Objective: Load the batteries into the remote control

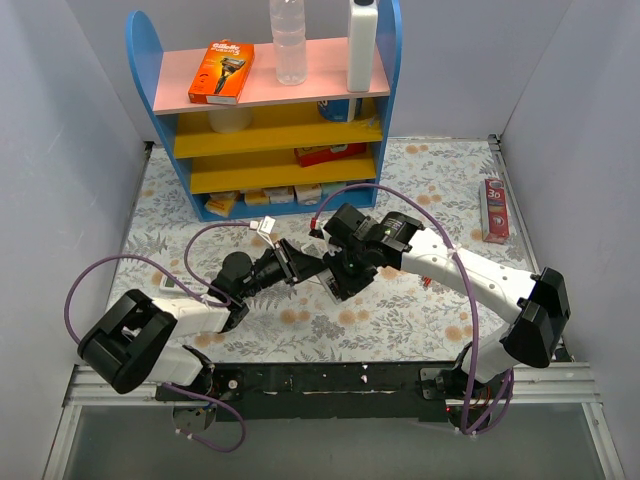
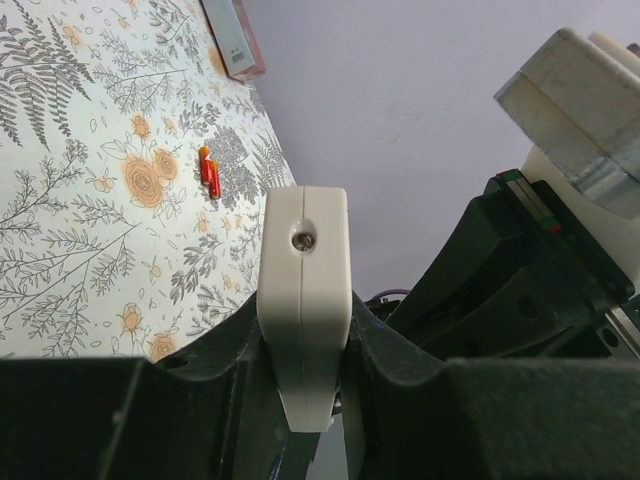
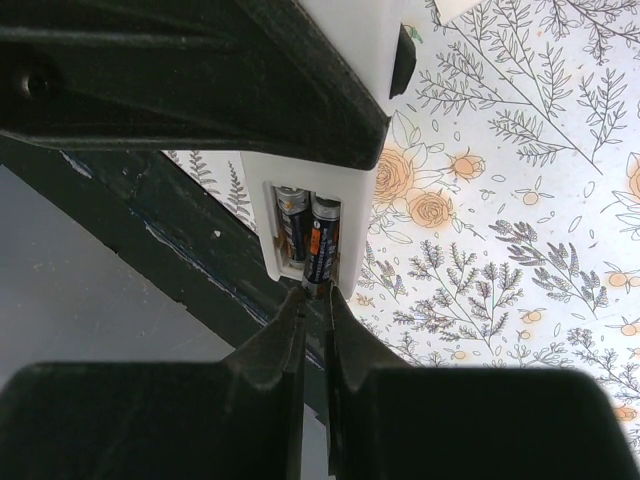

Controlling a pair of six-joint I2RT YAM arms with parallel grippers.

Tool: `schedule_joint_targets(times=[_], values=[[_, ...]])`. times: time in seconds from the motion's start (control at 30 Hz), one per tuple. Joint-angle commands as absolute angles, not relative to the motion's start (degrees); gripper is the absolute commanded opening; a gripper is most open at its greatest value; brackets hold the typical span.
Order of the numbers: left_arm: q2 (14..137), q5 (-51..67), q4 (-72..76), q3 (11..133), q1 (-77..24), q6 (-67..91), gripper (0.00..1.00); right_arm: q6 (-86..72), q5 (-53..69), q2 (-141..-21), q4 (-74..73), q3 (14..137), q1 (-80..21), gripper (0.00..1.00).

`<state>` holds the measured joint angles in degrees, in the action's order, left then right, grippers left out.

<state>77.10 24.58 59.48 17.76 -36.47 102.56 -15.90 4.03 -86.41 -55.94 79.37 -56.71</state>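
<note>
At the far edge of your flower-printed table (image 1: 440, 185) stands a blue-sided shelf unit (image 1: 140, 50), and its pink top board carries an orange razor pack (image 1: 221, 72), a clear bottle (image 1: 288, 40) and a white bottle (image 1: 361, 45). Along the right edge you have a red box (image 1: 495, 210) lying flat; your left wrist view also shows a small orange-red piece (image 2: 210, 172) on the cloth, well apart from that box

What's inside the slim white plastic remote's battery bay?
Two dark cylindrical batteries side by side; right gripper tips touch one's end. Bay floor is covered; left gripper finger hides the upper remote.
</note>
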Motion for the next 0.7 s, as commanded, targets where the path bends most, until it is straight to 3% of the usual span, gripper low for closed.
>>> schedule_joint_targets(times=[0.0,0.2,0.43,0.67], values=[[74.9,24.7,59.2,18.2,-36.7,101.4,0.00,-15.9,3.2,-86.6,-55.8,82.1,-57.0,0.07],[75.9,25.7,60.8,18.5,-36.8,103.0,0.00,-14.7,3.5,-87.2,-55.5,83.3,-57.1,0.17],[77.5,25.1,62.9,17.9,-36.7,105.6,0.00,-13.8,3.4,-87.2,-54.9,83.5,-57.3,0.35],[79.1,24.5,62.8,18.5,-36.7,107.6,0.00,-12.5,2.5,-85.0,-53.4,83.6,-57.4,0.43]])
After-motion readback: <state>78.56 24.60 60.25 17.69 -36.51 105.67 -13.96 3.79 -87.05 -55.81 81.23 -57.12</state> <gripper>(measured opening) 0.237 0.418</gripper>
